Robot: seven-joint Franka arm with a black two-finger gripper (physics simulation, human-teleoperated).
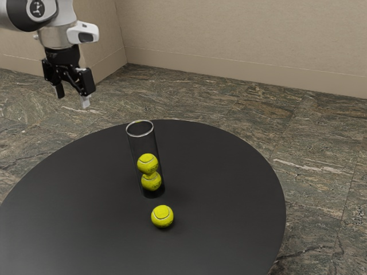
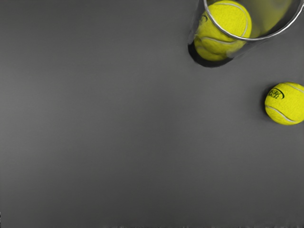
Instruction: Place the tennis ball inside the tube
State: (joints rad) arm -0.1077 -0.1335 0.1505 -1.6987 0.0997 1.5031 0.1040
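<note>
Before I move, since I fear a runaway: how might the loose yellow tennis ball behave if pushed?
The ball would probably roll easily, being round on a smooth black tabletop. Matte and felted, it likely resists slipping.

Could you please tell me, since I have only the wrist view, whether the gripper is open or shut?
Observer: It is open: the gripper has its fingers apart, with nothing between them.
Operator: Thank you. Where does it hang in the exterior view, compared with the tube?
Observer: Toward the exterior view's left of the tube, and higher in the picture than its rim.
Operator: And what shape is the table, please?
Observer: The table is round, its curved far edge showing behind the tube.
</note>
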